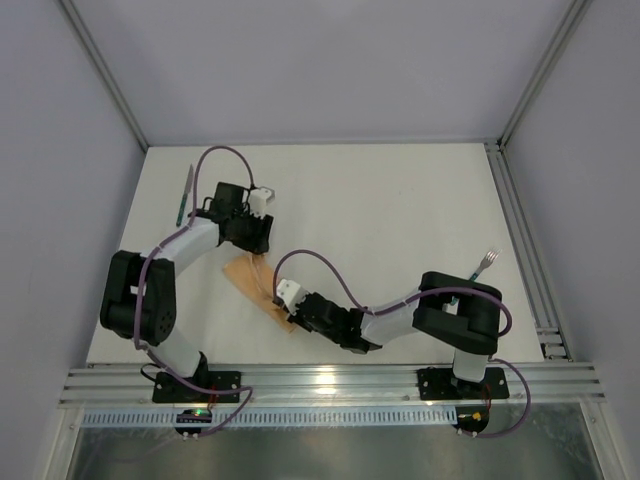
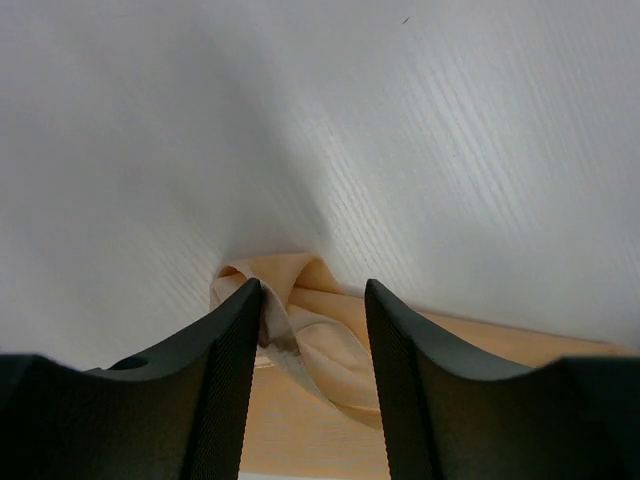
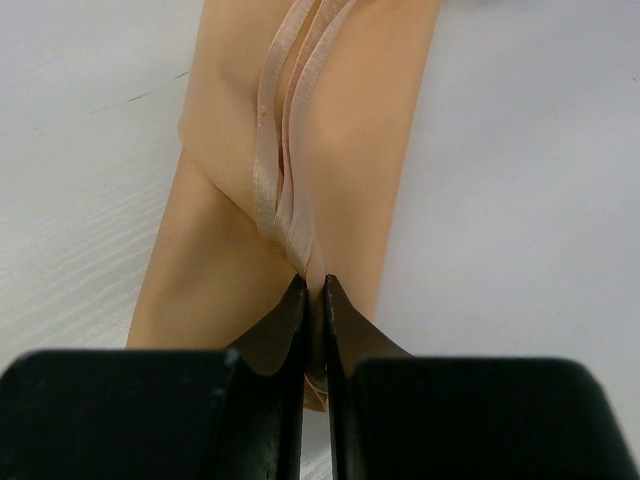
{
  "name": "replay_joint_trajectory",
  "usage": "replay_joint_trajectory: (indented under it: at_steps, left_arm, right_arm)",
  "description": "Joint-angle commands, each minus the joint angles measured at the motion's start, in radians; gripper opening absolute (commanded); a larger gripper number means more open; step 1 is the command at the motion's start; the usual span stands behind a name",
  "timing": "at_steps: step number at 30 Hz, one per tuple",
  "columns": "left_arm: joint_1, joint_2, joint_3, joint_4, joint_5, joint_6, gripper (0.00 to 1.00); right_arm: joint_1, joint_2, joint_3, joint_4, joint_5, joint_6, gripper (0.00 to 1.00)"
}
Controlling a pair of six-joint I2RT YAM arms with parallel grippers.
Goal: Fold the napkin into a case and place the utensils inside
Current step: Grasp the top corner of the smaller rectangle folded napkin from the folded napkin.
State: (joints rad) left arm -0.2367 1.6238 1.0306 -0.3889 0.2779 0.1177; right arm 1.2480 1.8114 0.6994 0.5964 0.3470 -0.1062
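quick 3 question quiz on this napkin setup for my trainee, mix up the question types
1. True or false: the right hand is shut on the napkin.
2. Where does the fork lie? A) on the napkin B) on the table near the right arm C) in a cup
3. Fill in: the knife lies on the table near the ___ arm.

Key: 1 true; 2 B; 3 left
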Motion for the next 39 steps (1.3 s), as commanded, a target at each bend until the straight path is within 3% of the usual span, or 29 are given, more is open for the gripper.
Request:
replay_joint_trajectory:
  at_steps: [1,2,5,8,15,19,21,23,27,33,36,39]
  left_arm:
    - [-0.006,0.034,0.033,0.042,-0.101,0.011,0.46]
    - [-0.006,0.036,0.031,0.042,-0.111,0.023,0.32]
    - [-0.006,0.024,0.017,0.036,-0.123,0.039,0.12]
    - [-0.006,0.015,0.014,0.018,-0.126,0.059,0.00]
    - [0.011,-0.087,-0.017,-0.051,-0.053,0.103,0.00]
    - [0.057,-0.128,-0.058,-0.123,0.047,0.239,0.00]
    - [0.077,-0.128,-0.090,-0.177,0.089,0.295,0.04]
    - [0.091,-0.124,-0.113,-0.205,0.092,0.402,0.15]
    - [0.111,-0.114,-0.190,-0.193,0.089,0.529,0.17]
    - [0.114,-0.097,-0.204,-0.159,0.073,0.554,0.19]
    - [0.143,-0.117,-0.208,-0.137,0.076,0.547,0.37]
    - [0.161,-0.139,-0.195,-0.156,0.087,0.557,0.40]
  right_arm:
    - [0.008,0.028,0.011,-0.041,0.050,0.020,0.04]
    - [0.010,0.026,0.009,-0.044,0.056,0.022,0.04]
    - [0.010,0.016,0.003,-0.056,0.076,0.026,0.04]
    - [0.010,0.011,-0.003,-0.061,0.079,0.034,0.04]
    - [0.010,0.019,0.009,-0.090,0.119,0.083,0.04]
    - [0.010,0.031,0.018,-0.129,0.141,0.105,0.04]
    - [0.010,0.029,0.017,-0.138,0.150,0.105,0.04]
    - [0.011,0.028,0.020,-0.148,0.155,0.105,0.04]
    - [0.025,0.022,0.028,-0.156,0.162,0.086,0.04]
    - [0.036,0.012,0.023,-0.156,0.168,0.040,0.04]
    - [0.047,0.006,0.020,-0.155,0.167,0.016,0.04]
    - [0.063,0.000,0.011,-0.141,0.152,-0.033,0.04]
